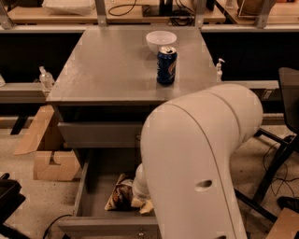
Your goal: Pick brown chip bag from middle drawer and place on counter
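Note:
The brown chip bag (pixel 121 193) lies crumpled on the floor of the open middle drawer (pixel 96 196), near its front wall, with cream-yellow ends showing. My gripper (pixel 140 200) is down in the drawer at the bag's right end, mostly hidden behind my own large white arm (pixel 196 158). The grey counter (pixel 107 65) above carries a blue soda can (pixel 167 65) and a white bowl (pixel 161 41).
Cardboard boxes (pixel 49 161) stand on the floor left of the cabinet. A black chair (pixel 285 135) is at the right. Small bottles sit on ledges at left (pixel 45 78) and right (pixel 218 69). A wooden workbench (pixel 117 11) with cables runs along the back.

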Robot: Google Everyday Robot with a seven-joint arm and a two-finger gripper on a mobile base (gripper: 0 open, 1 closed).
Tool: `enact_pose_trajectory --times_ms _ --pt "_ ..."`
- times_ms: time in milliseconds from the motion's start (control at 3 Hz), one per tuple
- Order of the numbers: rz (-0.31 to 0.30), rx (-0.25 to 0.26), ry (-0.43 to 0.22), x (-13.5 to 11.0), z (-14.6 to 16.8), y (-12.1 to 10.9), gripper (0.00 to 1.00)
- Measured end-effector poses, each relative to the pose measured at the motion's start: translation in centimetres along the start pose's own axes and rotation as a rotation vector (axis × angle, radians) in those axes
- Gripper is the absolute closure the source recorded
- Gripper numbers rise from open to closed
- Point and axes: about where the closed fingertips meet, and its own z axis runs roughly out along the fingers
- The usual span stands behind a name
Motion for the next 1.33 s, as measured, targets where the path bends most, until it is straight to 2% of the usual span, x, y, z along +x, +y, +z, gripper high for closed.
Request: enact_pose_trajectory --times_ms 333,667,1000,1333 --pt "-0.001 -0.002 0.001 0.0 0.1 0.1 0.96" --pt "-0.001 -0.002 0.001 0.0 0.1 0.1 1.0" --pt "-0.024 0.025 -0.022 -0.3 -2.5 0.7 1.0" --pt "-0.066 0.05 -0.04 0.0 -6.7 2.6 1.0"
